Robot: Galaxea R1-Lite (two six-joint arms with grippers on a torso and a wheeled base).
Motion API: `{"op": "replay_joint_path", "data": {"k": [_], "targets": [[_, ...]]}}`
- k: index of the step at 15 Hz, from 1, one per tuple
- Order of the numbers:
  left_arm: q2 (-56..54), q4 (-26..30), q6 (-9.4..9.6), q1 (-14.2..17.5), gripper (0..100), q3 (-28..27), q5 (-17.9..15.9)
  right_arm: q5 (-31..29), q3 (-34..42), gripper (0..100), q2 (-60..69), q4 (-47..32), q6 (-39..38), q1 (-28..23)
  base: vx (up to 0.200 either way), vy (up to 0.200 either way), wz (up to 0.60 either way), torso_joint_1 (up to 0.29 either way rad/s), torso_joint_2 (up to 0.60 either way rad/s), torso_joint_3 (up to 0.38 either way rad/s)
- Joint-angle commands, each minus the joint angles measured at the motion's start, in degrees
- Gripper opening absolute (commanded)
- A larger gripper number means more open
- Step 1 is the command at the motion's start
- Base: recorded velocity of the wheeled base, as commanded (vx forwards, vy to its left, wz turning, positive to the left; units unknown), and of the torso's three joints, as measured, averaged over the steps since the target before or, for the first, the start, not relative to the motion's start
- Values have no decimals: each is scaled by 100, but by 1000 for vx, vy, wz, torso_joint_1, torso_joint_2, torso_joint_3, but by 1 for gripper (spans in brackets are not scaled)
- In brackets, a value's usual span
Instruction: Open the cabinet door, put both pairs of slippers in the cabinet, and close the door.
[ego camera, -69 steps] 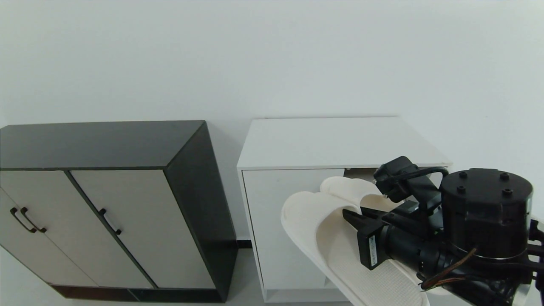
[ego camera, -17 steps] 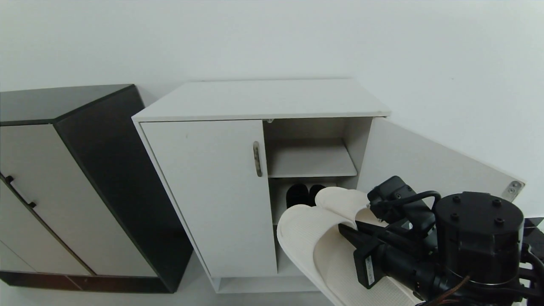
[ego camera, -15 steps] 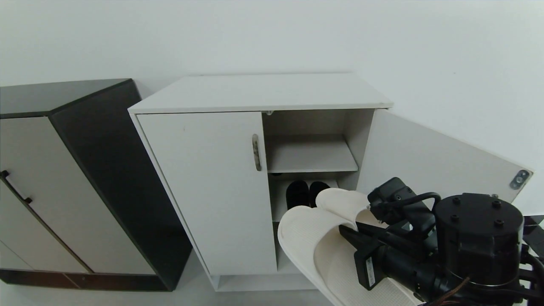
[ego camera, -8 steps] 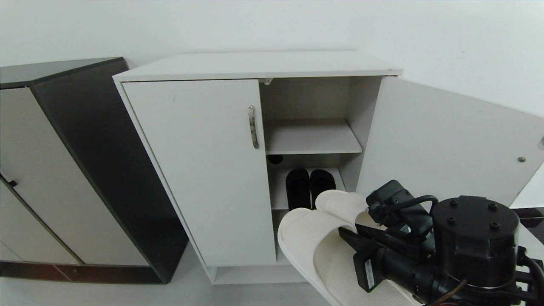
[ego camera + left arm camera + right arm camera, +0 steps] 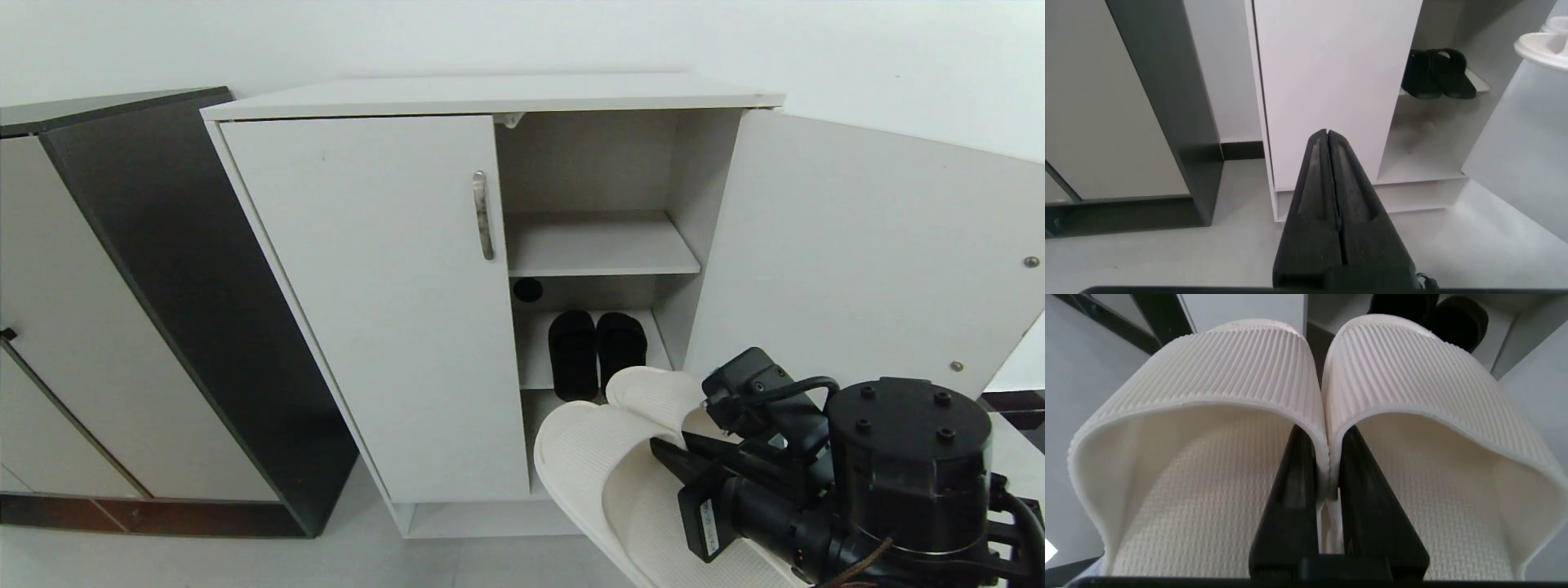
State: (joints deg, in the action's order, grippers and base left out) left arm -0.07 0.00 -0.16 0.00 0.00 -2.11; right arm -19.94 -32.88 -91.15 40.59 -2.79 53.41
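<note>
I carry the white slippers point(image 5: 1323, 384) as one bundle: my right pincer point(image 5: 678, 453) is clamped on the two inner strap edges where they meet, so a single grip lifts both. They hang in the air near me, in front of the open right half of the white cabinet point(image 5: 490, 94), toes toward it. They are cream, with ribbed straps and dimpled footbeds, lying side by side.

Farther in, the black slippers point(image 5: 596, 351) sit on a lower shelf, so I judge mine are the last pair to go in. The right door point(image 5: 857, 253) stands swung wide. My left pincer point(image 5: 1327, 137) is closed on nothing, low before the shut left door point(image 5: 375, 302).
</note>
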Motion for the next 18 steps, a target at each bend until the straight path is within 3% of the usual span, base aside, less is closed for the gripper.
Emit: {"op": "replay_joint_path", "data": {"k": [1, 6, 9, 12, 14, 15, 18], "targets": [[7, 0, -2, 0, 0, 0, 0, -1, 1, 0, -8, 1, -2, 3, 0, 0, 0, 0, 0, 0], [7, 0, -11, 0, 0, 0, 0, -229, -8, 0, -351, -8, 165, 240, 0, 0, 0, 0, 0, 0], [7, 0, -2, 0, 0, 0, 0, -1618, -1230, 0, -1599, -78, -521, 425, 0, 0, 0, 0, 0, 0], [7, 0, 7, 0, 0, 0, -9, -2383, -2557, 0, -2320, -1018, -714, 311, 0, 0, 0, 0, 0, 0], [7, 0, 7, 0, 0, 0, -9, -2409, -3234, 0, -2390, -1423, -705, 179, 0, 0, 0, 0, 0, 0], [7, 0, 7, 0, 0, 0, -9, -2462, -3928, 0, -2452, -1757, -740, 3, 0, 0, 0, 0, 0, 0], [7, 0, 7, 0, 0, 0, -9, -2971, -4218, 0, -2249, -1686, -749, -190, 0, 0, 0, 0, 0, 0]]}}
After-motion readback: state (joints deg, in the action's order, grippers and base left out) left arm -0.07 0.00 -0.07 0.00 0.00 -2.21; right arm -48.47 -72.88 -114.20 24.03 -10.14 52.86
